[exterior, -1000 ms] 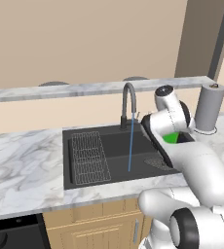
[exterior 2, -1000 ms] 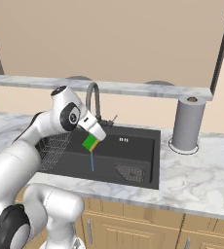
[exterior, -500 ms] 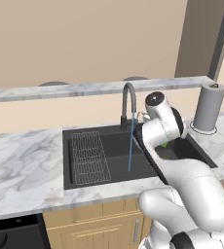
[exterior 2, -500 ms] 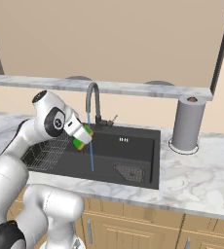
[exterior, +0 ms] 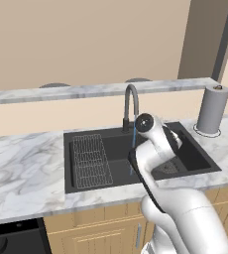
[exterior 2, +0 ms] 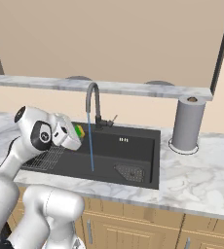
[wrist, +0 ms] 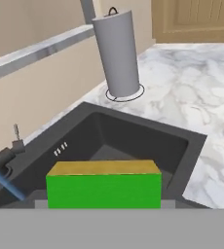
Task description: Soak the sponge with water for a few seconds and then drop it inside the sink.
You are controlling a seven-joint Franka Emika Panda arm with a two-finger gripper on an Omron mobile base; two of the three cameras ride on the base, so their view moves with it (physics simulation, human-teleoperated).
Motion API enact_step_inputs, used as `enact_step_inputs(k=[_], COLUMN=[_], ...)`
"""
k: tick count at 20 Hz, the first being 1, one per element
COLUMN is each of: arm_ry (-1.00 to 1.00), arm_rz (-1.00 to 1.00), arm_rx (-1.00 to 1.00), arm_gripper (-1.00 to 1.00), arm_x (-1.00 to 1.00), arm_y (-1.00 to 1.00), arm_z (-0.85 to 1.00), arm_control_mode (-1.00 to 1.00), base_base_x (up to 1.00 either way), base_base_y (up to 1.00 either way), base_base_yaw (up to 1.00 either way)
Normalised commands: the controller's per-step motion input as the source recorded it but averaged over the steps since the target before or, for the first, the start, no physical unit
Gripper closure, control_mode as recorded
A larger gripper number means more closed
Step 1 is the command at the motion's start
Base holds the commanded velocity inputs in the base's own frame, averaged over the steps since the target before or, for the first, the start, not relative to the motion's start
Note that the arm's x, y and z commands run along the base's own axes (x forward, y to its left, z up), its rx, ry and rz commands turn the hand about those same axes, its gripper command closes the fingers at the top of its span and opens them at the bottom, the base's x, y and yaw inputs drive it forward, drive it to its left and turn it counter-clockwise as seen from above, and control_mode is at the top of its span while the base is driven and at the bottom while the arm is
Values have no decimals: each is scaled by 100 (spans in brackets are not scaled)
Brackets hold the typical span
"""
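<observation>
End effector (exterior 2: 75,133): we see it clamped on the sponge (wrist: 103,187).
Sponge: over the sink (exterior 2: 143,146), just beside the water (exterior 2: 90,141), which we judge doesn't suit soaking.

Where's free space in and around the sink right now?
Bare: the dark charcoal basin floor between the thin blue water stream and the mesh drain; also the marble counter left of the sink. Crowded: the space above the drain side, where the end effector holds the green sponge.
</observation>
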Motion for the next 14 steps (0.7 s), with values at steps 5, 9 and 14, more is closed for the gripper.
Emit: enact_step_inputs(k=[5, 9, 14], arm_ry=[-1, 3, 2], arm_rz=[-2, 0, 0], arm_rx=[-2, 0, 0], arm_gripper=[100, 100, 100], arm_x=[0, 0, 0], arm_y=[33, 30, 23], arm_z=[0, 0, 0], arm_control_mode=[-100, -100, -100], base_base_x=[0, 0, 0], base_base_y=[0, 0, 0], base_base_yaw=[0, 0, 0])
